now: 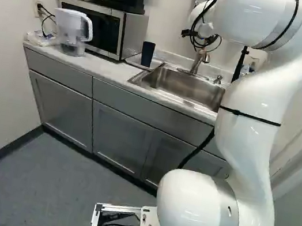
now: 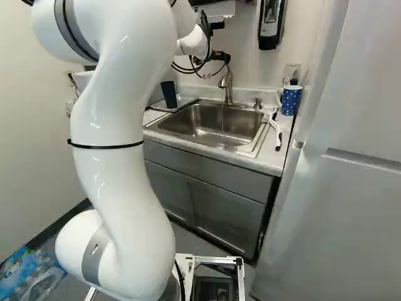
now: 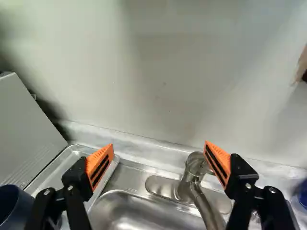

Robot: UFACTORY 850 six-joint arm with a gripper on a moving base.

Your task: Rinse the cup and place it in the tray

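Asker: How far along are you?

Me: Near the end, I'd judge. The cup (image 1: 147, 54) stands in the tray (image 3: 71, 157), between the microwave (image 1: 132, 35) and the sink (image 2: 210, 130), so the placing looks done.

Asker: And the rinsing?

Me: The pictures can't settle that; I see no clear drops on the cup. If it's rinsed, what remains may be only the tap (image 3: 193, 181). If it isn't, I must carry the cup to the sink and back.

Asker: Is water running?

Me: There may be a thin stream under the spout, too faint to be sure.

Asker: What are you holding?

Me: Nothing. My gripper (image 3: 159, 147) is spread wide, its orange pads well apart, with the tap beyond and between them. The cup is off to one side, outside my fingers.

Asker: How does the cup look?

Me: Dark blue, plain, without a handle that I can see. It's upright, mouth up, and narrows a little towards its base.
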